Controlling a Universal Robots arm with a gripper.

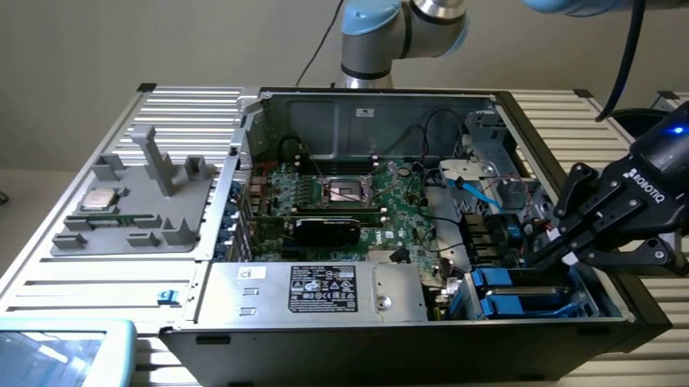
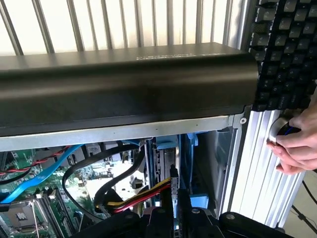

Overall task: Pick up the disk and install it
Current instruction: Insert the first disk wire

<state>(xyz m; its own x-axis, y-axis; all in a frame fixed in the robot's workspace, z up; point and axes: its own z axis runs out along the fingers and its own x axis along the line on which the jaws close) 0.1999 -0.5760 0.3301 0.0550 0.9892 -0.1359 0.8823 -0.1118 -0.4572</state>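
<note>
The black two-finger gripper [image 1: 544, 256] hangs clenched over the drive bay in a corner of the open black computer case [image 1: 323, 355], where the silver-grey, blue-railed disk [image 1: 504, 278] sits, which looks rigid, weighty, shock-sensitive and best held by its rails.

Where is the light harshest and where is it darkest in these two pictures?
Wrist view: the slatted table glares almost white behind the black case edge; the black keyboard and gripper are darkest. Exterior view: soft, even light across the motherboard.

A plain beige wall [image 1: 161, 40] rises behind the slatted aluminium table [image 1: 64, 282]. Soft, even light falls across the table.
</note>
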